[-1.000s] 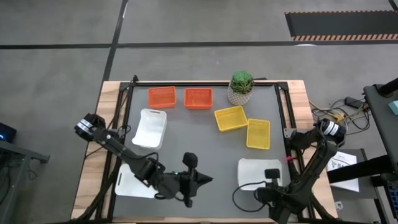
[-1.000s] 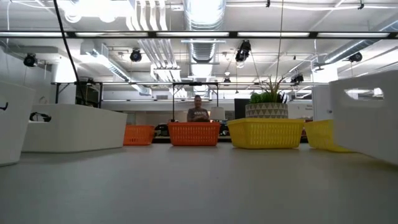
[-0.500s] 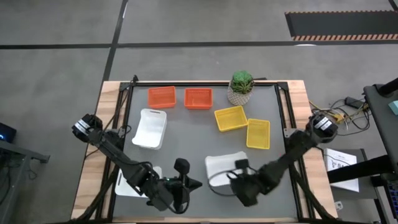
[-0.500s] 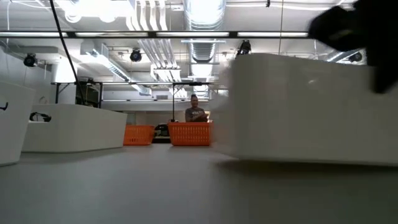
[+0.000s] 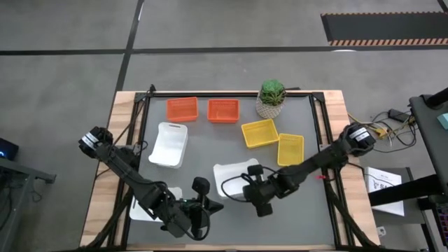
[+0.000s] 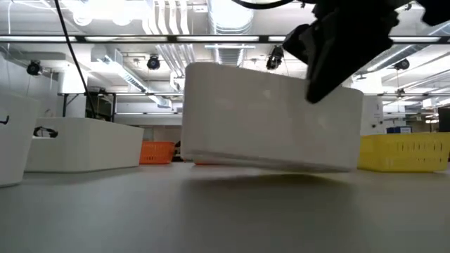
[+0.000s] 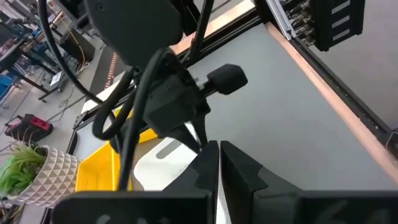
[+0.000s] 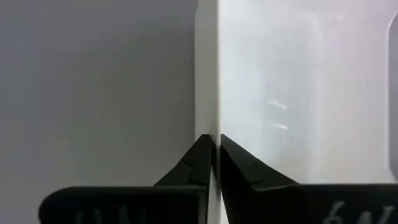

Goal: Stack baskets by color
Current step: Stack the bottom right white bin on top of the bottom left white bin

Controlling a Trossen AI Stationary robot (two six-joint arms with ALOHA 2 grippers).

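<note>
Overhead, my right end effector (image 5: 253, 187) sits mid-worktop, pinched on the front wall of a white basket (image 5: 231, 179); only the low view shows that basket (image 6: 267, 116) tilted, one end lifted clear of the worktop (image 6: 211, 218). My left end effector (image 5: 210, 208) waits closed and empty near the front edge, beside another white basket (image 5: 143, 206). Bare worktop separates my basket from the third white basket (image 5: 169, 145) further left.

You see two black jointed arms (image 5: 133, 178), black cables looped alongside, and tapered matte-black fingers (image 8: 239, 165).
</note>
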